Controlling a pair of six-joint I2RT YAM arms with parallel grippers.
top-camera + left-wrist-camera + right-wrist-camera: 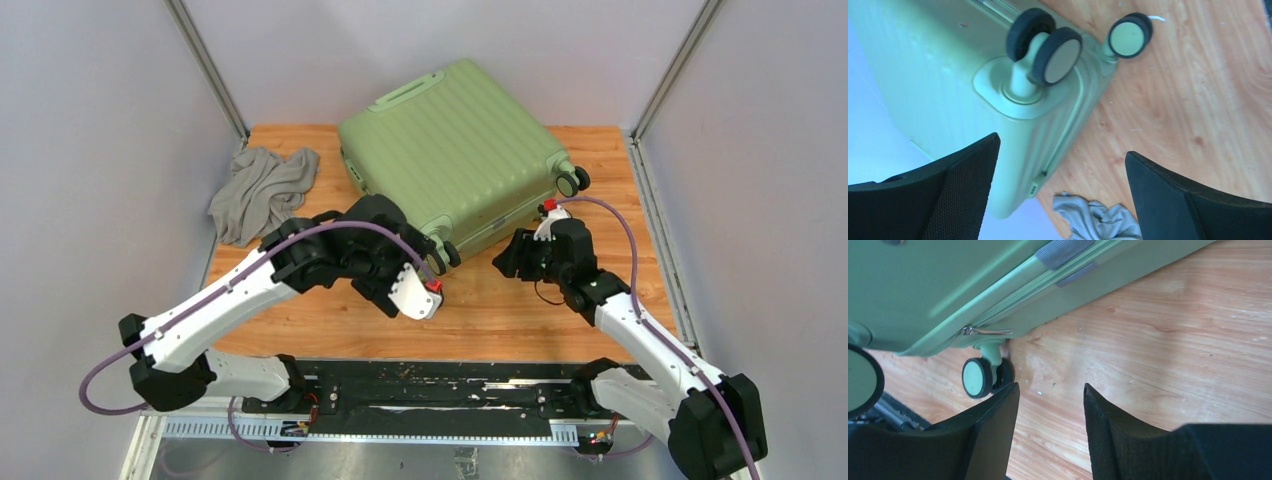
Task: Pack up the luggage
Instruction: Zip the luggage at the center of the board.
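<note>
Reaching low with two bent arms: left claw spread wide near a wheel, right claw half open, holding nothing. On wooden tabletop: one big light-green ribbed suitcase, one grey cloth.

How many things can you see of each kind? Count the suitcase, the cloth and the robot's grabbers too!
Luggage: 1
Grey cloth: 1
Robot grippers: 2, the left gripper and the right gripper
Total: 4
</note>
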